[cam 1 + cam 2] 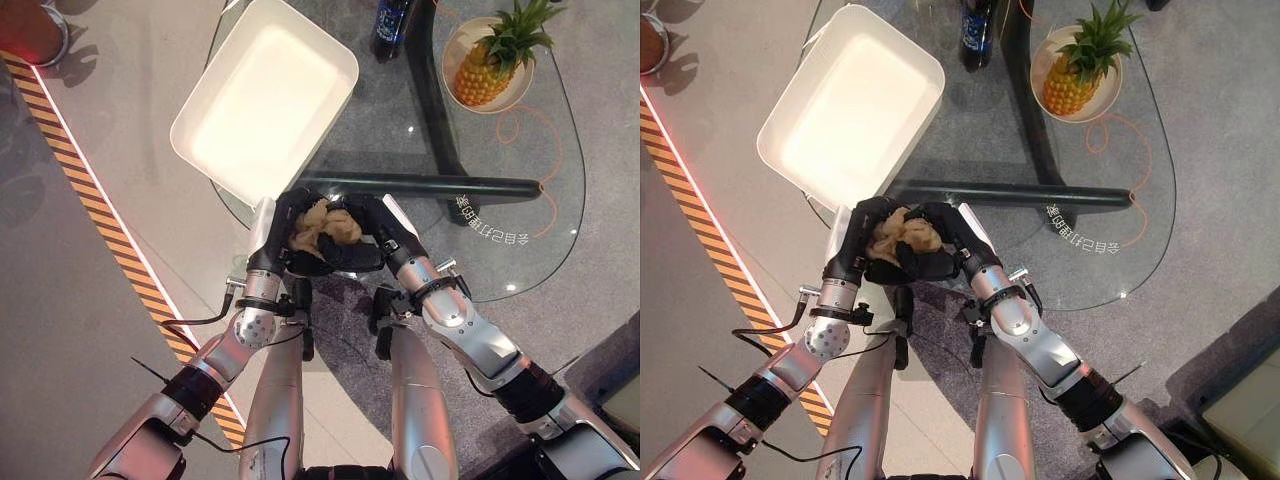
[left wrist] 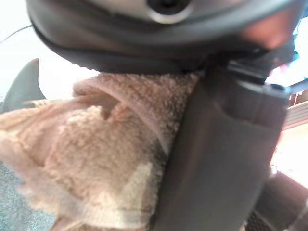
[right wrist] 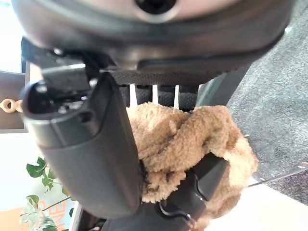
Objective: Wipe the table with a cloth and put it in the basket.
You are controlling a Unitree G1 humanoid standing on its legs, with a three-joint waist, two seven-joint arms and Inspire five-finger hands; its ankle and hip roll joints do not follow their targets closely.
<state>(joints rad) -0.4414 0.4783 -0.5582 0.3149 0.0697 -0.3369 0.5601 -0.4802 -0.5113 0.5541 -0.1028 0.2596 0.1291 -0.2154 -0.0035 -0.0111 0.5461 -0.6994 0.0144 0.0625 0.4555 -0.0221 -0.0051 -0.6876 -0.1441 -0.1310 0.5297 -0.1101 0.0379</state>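
both hands meet at the near edge of the glass table (image 1: pixel 520 250), with the tan cloth (image 1: pixel 322 228) bunched between them. left hand (image 1: pixel 278 235) has its fingers curled round the cloth's left side; its wrist view shows terry pile pressed against the thumb. right hand (image 1: pixel 372 240) has its fingers wrapped over the right side and underneath; its wrist view shows the cloth (image 3: pixel 187 144) wedged between thumb and fingers. cloth sits just near of the white basket (image 1: pixel 200 130).

step in hand, as i judge it: passing the wad from the right hand to the left. to do it well, keep the right grip firm until the left has closed on the cloth, then let the right hand go. after that, lift it above the near rim rather than dragging across it, then let the left hand go over the basket's open middle so the wad falls inside and no corner hangs over the wall.

containers: the white basket, far left and partly overhanging the table edge, holds nothing i can see. a pale bowl (image 1: pixel 525 85) at far right holds 1 pineapple (image 1: pixel 480 75). a dark bottle (image 1: pixel 390 28) stands between them at the far edge.
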